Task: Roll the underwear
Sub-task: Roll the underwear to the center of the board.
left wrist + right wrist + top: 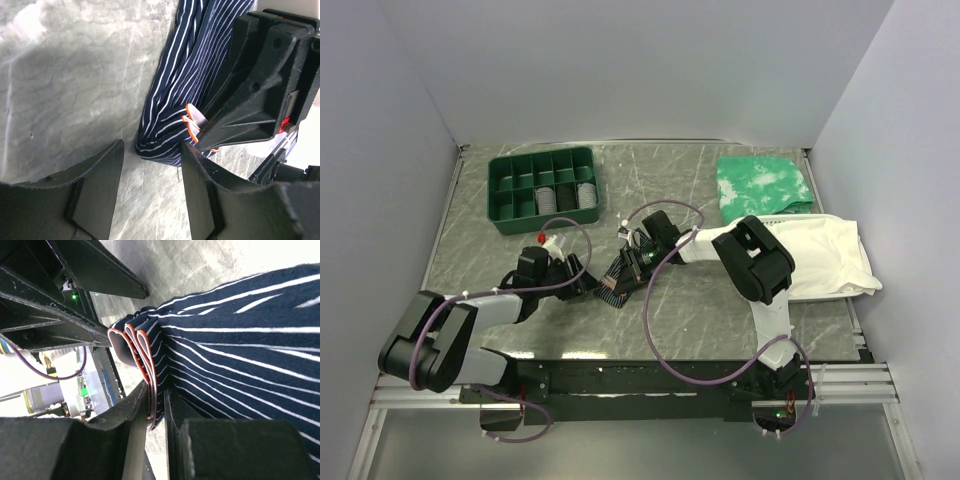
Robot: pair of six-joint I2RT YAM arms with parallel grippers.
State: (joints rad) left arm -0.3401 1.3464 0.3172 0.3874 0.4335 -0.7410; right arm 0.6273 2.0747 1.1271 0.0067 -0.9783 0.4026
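Black-fingered left gripper (152, 152) stands with jaws apart at the 9 o'clock end of the small navy pinstriped fabric underwear (180, 65), a loose bundle near the middle of the grey marbled worktop (75, 75). At its 3 o'clock side, the right gripper (159, 405) is clamped on the orange-trimmed hem (145, 360). Rolling well likely means catching every layer at the left end, with the right pinch firm so no fold slips.
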